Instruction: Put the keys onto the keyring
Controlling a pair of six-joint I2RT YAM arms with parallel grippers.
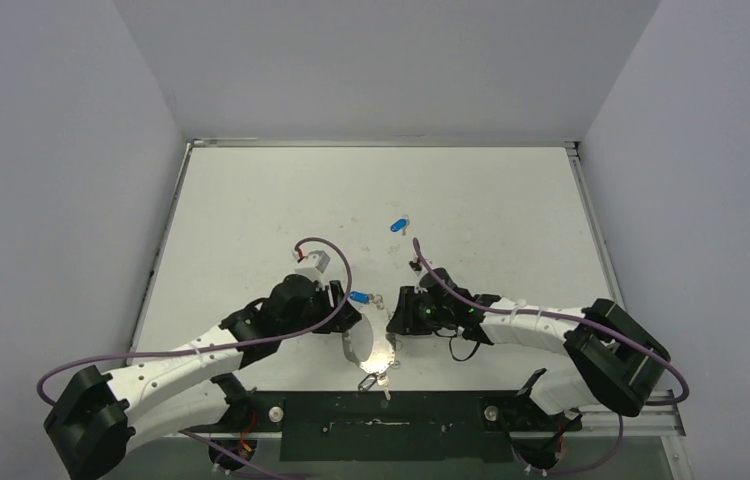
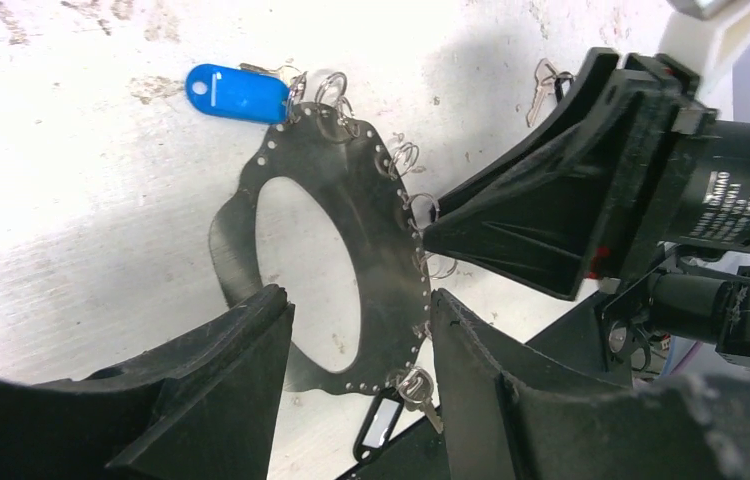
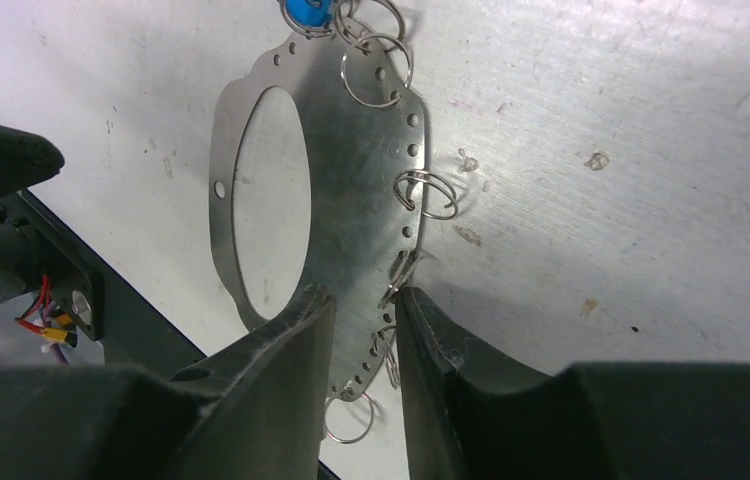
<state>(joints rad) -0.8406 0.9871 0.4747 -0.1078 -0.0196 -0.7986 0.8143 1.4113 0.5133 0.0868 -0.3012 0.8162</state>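
Note:
The keyring (image 1: 376, 350), a silver oval plate with holes and small loops along its edge, lies between both grippers near the front edge. A blue key (image 2: 236, 93) hangs from its far end and a black key (image 2: 381, 422) from its near end. My left gripper (image 2: 361, 320) hovers part open above the keyring's left side. My right gripper (image 3: 364, 300) is narrowed onto the keyring's (image 3: 351, 170) holed band beside a loop. Another blue key (image 1: 398, 224) lies loose farther back. A small silver key (image 2: 544, 85) lies beyond the right gripper.
The dark base plate (image 1: 381, 425) runs along the near table edge, just under the keyring's near end. Purple cables (image 1: 336, 255) arch over both arms. A raised rim (image 1: 381, 143) borders the table at the back and sides.

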